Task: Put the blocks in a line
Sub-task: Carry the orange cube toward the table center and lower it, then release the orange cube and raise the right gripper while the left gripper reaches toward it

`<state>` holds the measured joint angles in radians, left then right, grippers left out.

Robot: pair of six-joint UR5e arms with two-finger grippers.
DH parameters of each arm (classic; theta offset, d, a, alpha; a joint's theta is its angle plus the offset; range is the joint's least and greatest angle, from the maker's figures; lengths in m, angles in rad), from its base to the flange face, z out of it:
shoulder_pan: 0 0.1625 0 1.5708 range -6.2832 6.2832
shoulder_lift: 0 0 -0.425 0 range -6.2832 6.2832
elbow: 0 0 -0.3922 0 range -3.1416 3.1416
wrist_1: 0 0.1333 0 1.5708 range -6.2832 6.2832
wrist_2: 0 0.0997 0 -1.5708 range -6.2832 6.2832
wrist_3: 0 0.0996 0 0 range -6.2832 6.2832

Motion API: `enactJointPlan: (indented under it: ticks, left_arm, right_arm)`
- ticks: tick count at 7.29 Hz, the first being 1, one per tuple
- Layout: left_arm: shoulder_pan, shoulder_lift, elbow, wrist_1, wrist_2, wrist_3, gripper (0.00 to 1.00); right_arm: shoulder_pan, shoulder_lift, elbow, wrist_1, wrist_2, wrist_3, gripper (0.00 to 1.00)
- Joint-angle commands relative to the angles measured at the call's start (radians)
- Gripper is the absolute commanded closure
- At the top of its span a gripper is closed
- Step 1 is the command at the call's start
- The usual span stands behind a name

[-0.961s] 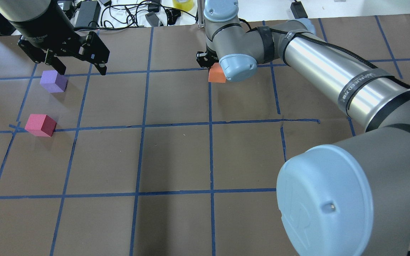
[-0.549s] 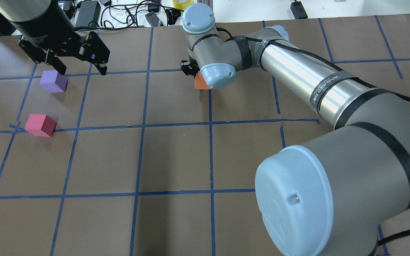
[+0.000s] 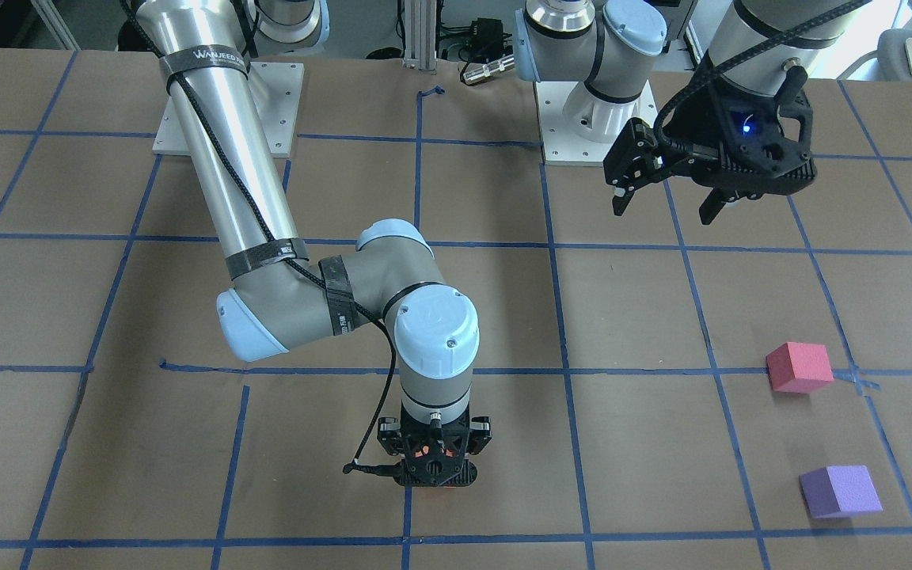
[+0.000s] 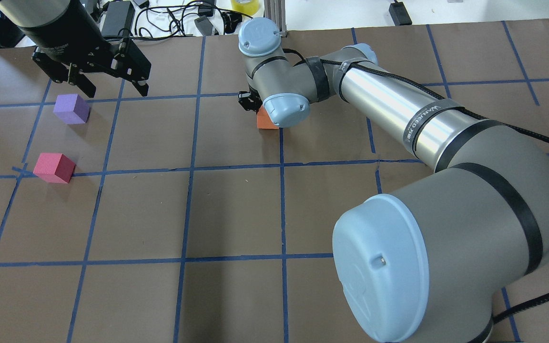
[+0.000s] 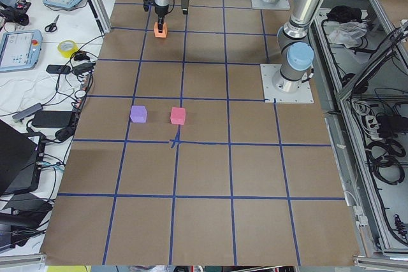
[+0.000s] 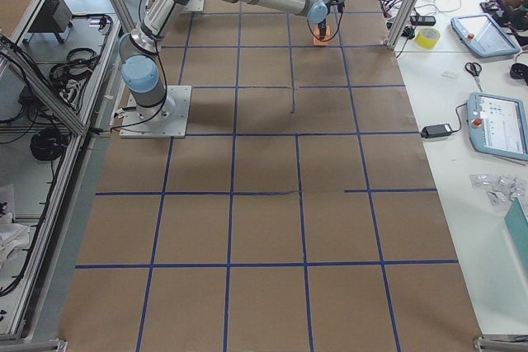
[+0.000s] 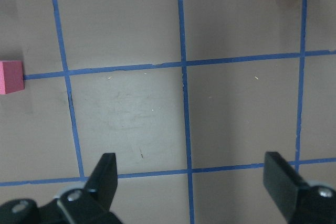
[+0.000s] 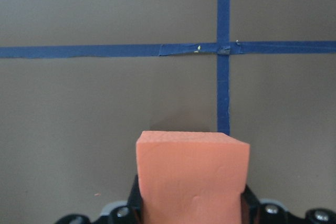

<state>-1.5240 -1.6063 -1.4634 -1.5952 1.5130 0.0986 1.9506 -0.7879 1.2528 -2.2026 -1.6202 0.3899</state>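
My right gripper (image 4: 257,105) is shut on the orange block (image 4: 267,121) and holds it low over a blue tape crossing at the table's far middle. The right wrist view shows the block (image 8: 192,176) clamped between the jaws. I cannot tell whether it touches the table. The purple block (image 4: 71,108) and the pinkish-red block (image 4: 55,167) sit apart at the far left, purple farther from me. My left gripper (image 4: 116,90) is open and empty, hovering to the right of and nearer me than the purple block. Its wrist view shows the pinkish-red block (image 7: 10,77) at the left edge.
Brown paper with a blue tape grid (image 4: 189,167) covers the table. Cables, power bricks and a yellow tape roll (image 4: 245,5) lie beyond the far edge. My right arm (image 4: 398,114) stretches across the right half. The arm base plates (image 3: 226,119) stand at my side.
My right gripper has carried the orange block to the left and a little toward me. My left gripper has shifted slightly and stays open.
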Motion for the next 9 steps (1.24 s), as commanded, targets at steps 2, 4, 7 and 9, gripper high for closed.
enactJointPlan:
  ticks: [2,4,7,9]
  left_arm:
    - [0.021,-0.011,-0.002,0.05,-0.007,-0.002,0.0]
    - [0.022,-0.007,-0.005,0.044,0.019,0.004,0.0]
    - [0.016,-0.081,-0.061,0.104,0.012,0.001,0.0]
    - [-0.004,-0.157,-0.144,0.289,0.009,-0.01,0.0]
  right_arm:
    - [0.011,0.013,-0.003,-0.005,0.008,0.026,0.0]
    - [0.01,-0.028,-0.012,0.012,0.003,0.024,0.0]
    - [-0.033,-0.213,0.0,0.214,-0.004,0.008,0.0]
    - [-0.128,-0.37,0.014,0.427,0.002,-0.099,0.0]
